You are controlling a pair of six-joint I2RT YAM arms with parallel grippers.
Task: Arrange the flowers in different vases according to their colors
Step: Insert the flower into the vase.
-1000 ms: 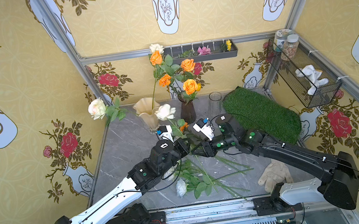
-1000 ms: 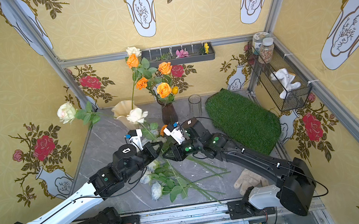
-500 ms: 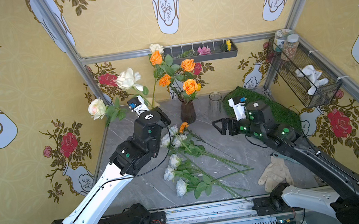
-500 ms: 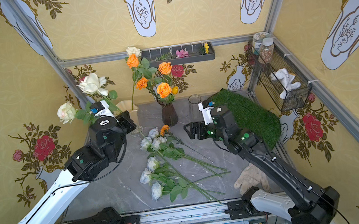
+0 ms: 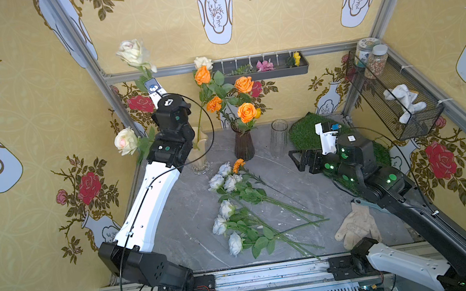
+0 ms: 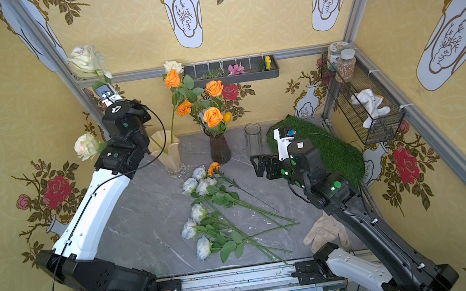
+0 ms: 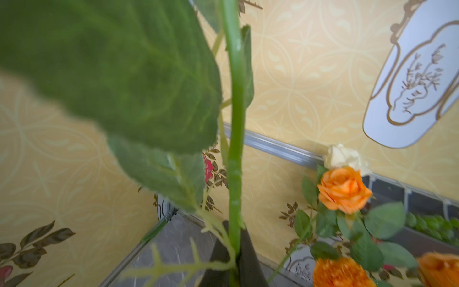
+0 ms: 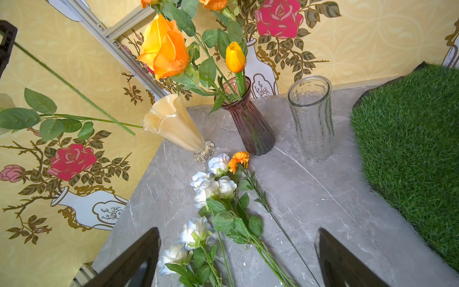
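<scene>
My left gripper is shut on the green stem of a cream-white rose, held high at the back left. The stem's lower end hangs beside the rim of the cream ruffled vase, which holds two cream roses. The purple vase carries orange flowers. The glass vase stands empty. Several pale blue-white roses and an orange marigold lie on the table. My right gripper hovers open to their right, holding nothing.
A green grass mat lies at the back right under my right arm. A pale work glove rests at the front right. A wire basket and a dark tray hang on the walls.
Both grippers met over the flowers at mid-table. The left has since lifted the cream rose up to the back left; the right opened and drew back to the right.
</scene>
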